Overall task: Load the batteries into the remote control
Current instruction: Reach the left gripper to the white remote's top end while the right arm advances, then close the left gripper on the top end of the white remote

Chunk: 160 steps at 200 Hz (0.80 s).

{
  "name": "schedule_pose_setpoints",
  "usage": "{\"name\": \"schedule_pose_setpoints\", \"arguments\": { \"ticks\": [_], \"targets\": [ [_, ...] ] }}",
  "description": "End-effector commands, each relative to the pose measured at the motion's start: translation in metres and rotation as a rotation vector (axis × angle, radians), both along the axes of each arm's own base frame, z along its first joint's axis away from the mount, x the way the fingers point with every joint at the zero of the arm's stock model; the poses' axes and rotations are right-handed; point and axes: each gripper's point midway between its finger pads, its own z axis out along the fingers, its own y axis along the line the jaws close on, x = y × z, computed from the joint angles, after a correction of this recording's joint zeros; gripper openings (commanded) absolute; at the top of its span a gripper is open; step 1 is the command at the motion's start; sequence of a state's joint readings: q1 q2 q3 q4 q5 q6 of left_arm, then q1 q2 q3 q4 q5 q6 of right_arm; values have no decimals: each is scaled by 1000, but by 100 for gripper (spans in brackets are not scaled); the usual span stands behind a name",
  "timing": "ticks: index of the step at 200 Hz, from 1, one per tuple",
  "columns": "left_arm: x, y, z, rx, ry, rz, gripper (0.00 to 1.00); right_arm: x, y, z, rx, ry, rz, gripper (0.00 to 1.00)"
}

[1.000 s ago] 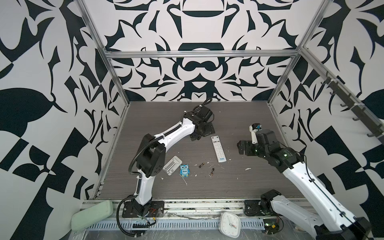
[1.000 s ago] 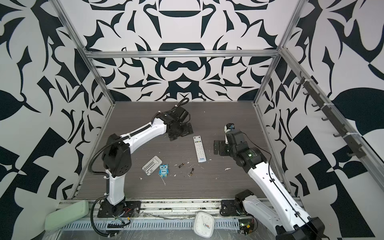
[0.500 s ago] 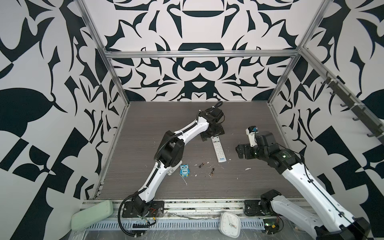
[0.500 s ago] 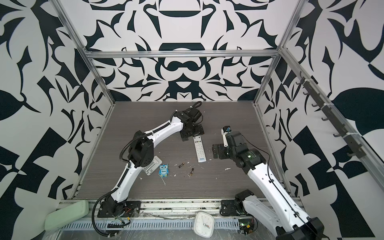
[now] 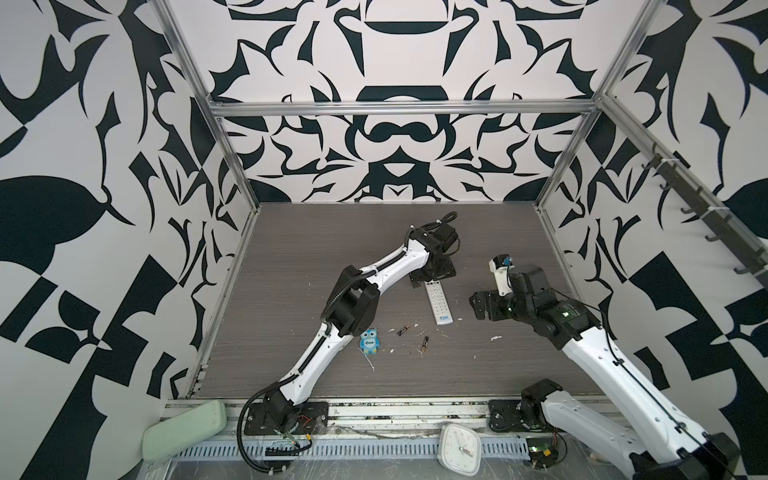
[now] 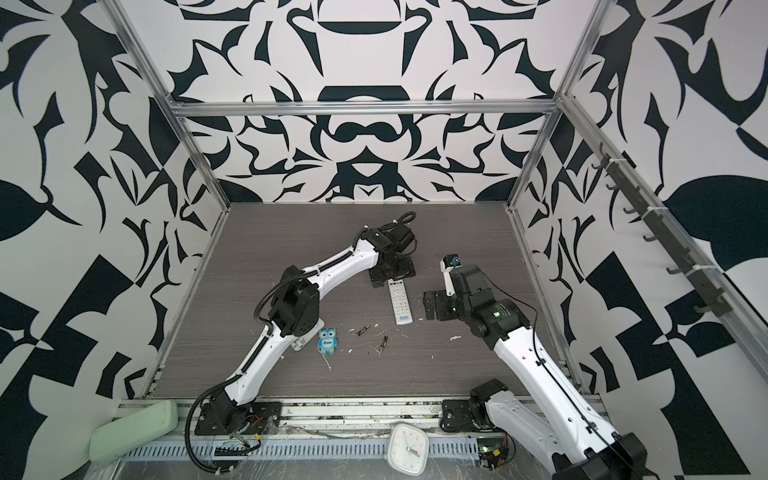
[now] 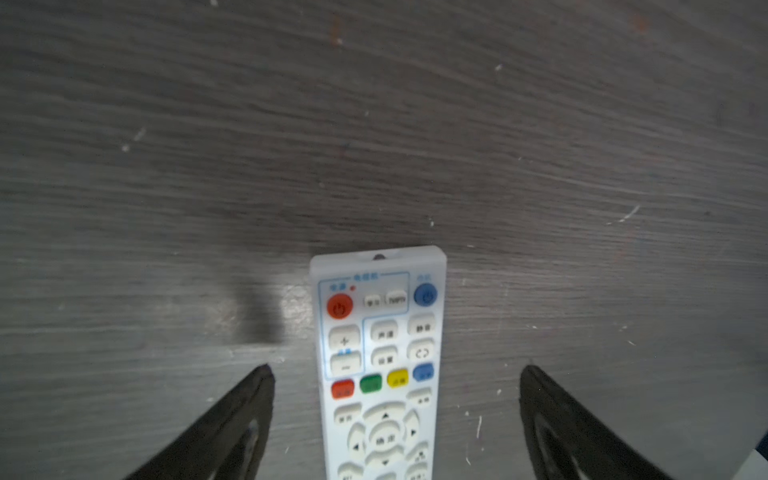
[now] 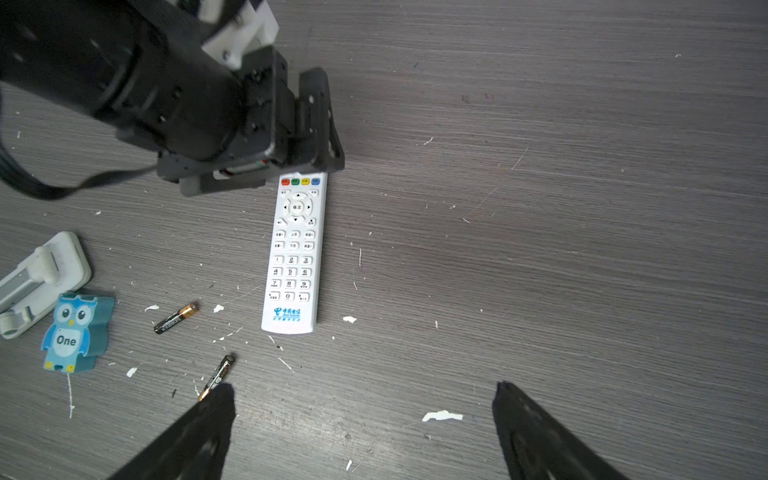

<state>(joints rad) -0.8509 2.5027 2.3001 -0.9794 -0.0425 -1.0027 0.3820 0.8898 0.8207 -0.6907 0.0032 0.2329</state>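
— Spread wide, the left gripper [image 7: 397,372] hangs over the far end of the remote control [image 7: 380,365]. It has a finger [image 7: 241,415] on each side, and a strip of bare table [image 7: 166,124] shows in both gaps. Where was it a second ago?

— Farther left and a little farther back, clear of the remote, with its arm folded at the near left. Since then the arm has stretched out toward the middle. The grey-white tray [image 8: 45,274] was in plain sight in the top views before, and the arm's elbow now mostly hides it there.

— Has the remote control itself shifted?

— Not that I can see. It lies buttons up at mid-table as before, with the power keys at the far end and the blue logo at the near end.

— And the batteries [image 5: 403,330]?

— Both lie loose on the table where they were, near left of the logo end, between it and the blue owl figure [image 5: 369,340]. The nearer battery [image 5: 424,345] sits more to the right.

— The right gripper [image 8: 363,388]?

— It is open too, with nothing between its fingers, and hovers to the right of the remote. It has barely moved, only a touch nearer. In the right wrist view one fingertip hides the end of the nearer battery, but both top views show the two well apart.
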Motion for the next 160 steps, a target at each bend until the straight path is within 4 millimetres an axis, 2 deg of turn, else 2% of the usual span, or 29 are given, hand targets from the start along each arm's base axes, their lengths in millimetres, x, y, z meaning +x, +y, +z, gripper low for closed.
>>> {"name": "schedule_pose_setpoints", "arguments": {
  "ticks": [1,70,76,102,160],
  "targets": [
    [-7,11,-6,81,10,9,91,3,-1,8,-2,-46,-2,100],
    [-21,18,-25,194,15,-44,86,2,-2,11,-8,-65,-5,99],
    [-22,19,-26,204,13,-47,81,3,-3,11,-10,-66,-8,99],
    [-23,23,-29,241,1,-64,77,2,-3,11,-13,-69,-9,98],
    [-28,36,-37,301,6,-89,66,4,-6,10,-32,-68,-27,89]
  ]
}}
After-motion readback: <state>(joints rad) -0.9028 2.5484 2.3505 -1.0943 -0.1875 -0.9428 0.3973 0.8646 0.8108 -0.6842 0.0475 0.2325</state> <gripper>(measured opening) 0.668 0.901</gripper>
